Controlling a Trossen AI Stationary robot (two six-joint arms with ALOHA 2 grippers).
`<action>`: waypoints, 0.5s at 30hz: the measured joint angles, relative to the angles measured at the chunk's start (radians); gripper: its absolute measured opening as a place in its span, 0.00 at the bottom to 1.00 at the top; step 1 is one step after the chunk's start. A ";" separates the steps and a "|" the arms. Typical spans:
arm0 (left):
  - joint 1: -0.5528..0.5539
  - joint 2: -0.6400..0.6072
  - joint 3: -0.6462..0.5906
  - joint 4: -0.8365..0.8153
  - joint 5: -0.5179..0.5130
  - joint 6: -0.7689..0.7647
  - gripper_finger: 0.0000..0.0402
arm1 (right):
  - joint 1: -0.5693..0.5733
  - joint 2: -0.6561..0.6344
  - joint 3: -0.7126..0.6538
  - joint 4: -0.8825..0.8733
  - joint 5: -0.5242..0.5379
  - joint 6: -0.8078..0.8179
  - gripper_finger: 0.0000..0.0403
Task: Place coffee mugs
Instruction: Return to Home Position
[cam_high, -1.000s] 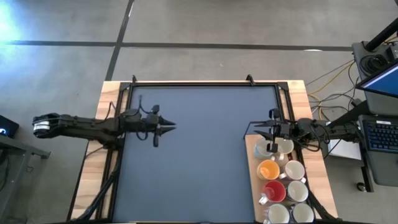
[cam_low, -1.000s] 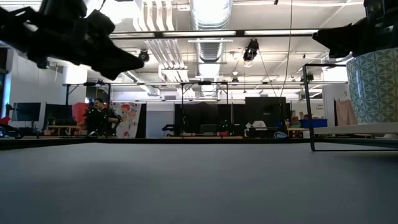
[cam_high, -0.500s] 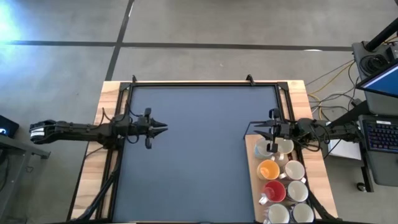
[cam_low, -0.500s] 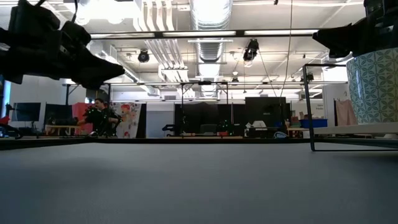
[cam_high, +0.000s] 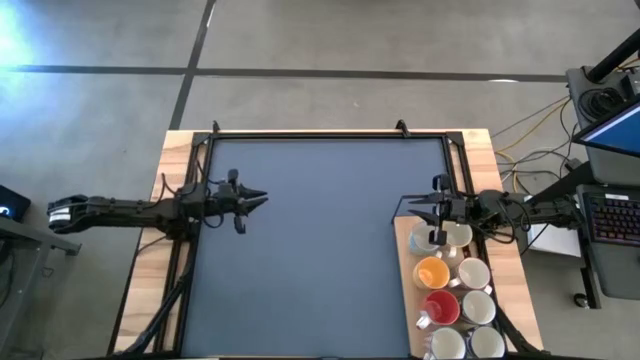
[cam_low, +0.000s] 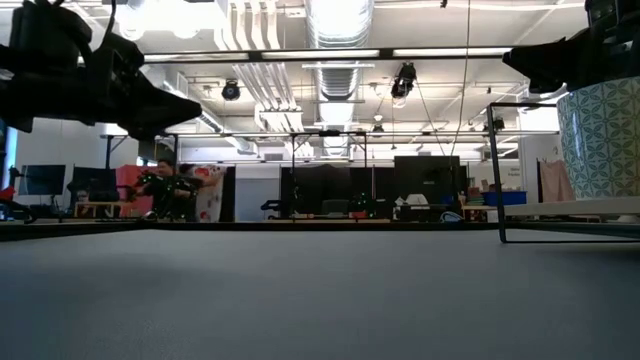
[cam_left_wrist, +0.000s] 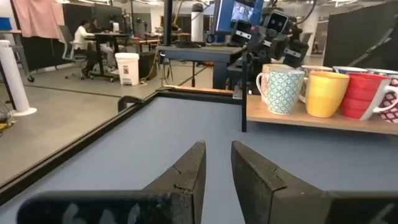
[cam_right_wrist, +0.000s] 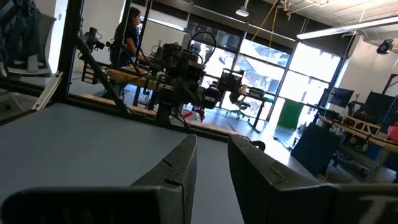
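Note:
The coffee mugs stand in two rows on a wooden shelf (cam_high: 404, 262) along the table's right side: a patterned teal one (cam_high: 428, 238), an orange one (cam_high: 432, 272), a red one (cam_high: 441, 306) and several white ones (cam_high: 477, 274). In the left wrist view the teal mug (cam_left_wrist: 285, 90), the orange mug (cam_left_wrist: 323, 93) and the red mug (cam_left_wrist: 367, 93) stand in a line. My left gripper (cam_high: 262, 196) (cam_left_wrist: 217, 144) hovers over the table's left part, its fingers a narrow gap apart. My right gripper (cam_high: 408, 207) (cam_right_wrist: 211, 138) hovers just beyond the shelf's far end, also narrowly open. Both are empty.
A dark frame (cam_high: 330, 134) borders the blue-grey mat (cam_high: 320, 260). A thin black stand (cam_low: 497, 170) rises at the shelf's far end, beside the teal mug (cam_low: 603, 140). People sit at desks in the room behind (cam_low: 165, 190). The mat between the arms lies bare.
My left arm has drawn back toward the table's left edge and slightly toward the far edge, staying above the mat with its fingers unchanged. My right arm and the mugs have kept still.

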 joint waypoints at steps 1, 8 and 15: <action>0.000 0.004 0.000 0.000 0.000 0.000 0.15 | 0.000 0.000 0.000 0.000 0.000 0.000 0.20; 0.000 0.039 0.000 -0.001 -0.003 0.000 0.15 | 0.000 0.000 0.000 0.000 0.000 0.000 0.20; 0.000 0.087 0.028 -0.005 -0.003 0.000 0.15 | 0.000 0.000 0.000 0.000 0.000 0.000 0.20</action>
